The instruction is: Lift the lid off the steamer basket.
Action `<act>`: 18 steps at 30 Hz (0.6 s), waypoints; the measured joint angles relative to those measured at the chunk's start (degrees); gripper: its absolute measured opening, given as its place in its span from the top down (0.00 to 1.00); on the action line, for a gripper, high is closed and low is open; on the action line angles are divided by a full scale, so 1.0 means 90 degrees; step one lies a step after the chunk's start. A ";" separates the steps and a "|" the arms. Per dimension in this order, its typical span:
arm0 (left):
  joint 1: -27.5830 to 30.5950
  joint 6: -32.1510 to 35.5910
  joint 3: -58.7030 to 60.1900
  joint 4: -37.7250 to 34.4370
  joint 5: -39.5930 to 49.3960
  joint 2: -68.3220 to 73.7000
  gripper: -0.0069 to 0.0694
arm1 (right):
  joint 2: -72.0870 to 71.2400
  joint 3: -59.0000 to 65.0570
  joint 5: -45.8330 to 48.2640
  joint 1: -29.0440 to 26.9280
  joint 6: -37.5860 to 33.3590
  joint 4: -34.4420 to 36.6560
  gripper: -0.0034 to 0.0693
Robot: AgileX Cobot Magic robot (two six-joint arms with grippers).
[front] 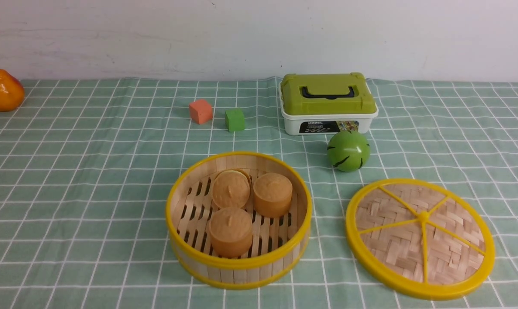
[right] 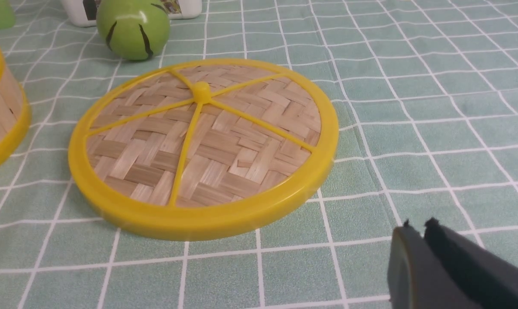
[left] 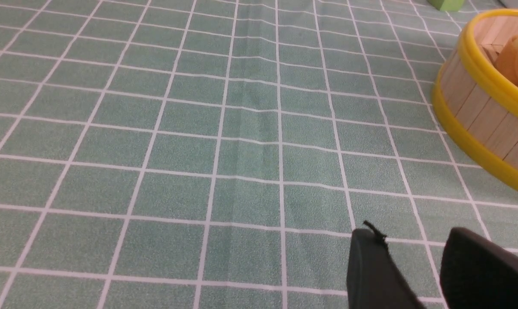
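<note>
The steamer basket (front: 239, 273) stood upright on the desk (front: 91, 257) with its top uncovered, so the brown buns (front: 230, 231) on its slatted floor could be seen. The lid (front: 456, 223) lay flat to the right of the basket, apart from it, with the knob (front: 423, 216) facing up; probably it was put there so that it would not hide the buns and could be taken again easily. The green ball (front: 348, 151) was beyond the basket and to its right, and the box (front: 330, 103) was farther behind. The left tool (left: 413, 234) had a clear gap between its fingers and held nothing. The right tool (right: 420, 225) was also empty, its tips very near each other, but the view was too poor to say if they fully met. I judged that the removal was done and no further grasp was needed.
</note>
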 joint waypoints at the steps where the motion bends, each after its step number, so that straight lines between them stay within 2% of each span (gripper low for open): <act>1: 0.0000 0.0000 0.0000 0.0000 0.0000 0.0000 0.60 | 0.0000 0.0000 0.0005 0.0000 0.0000 0.0000 0.92; 18: 0.0000 0.0000 0.0000 0.0000 0.0000 0.0000 0.60 | 0.0000 0.0000 0.0005 0.0000 0.0000 0.0000 0.89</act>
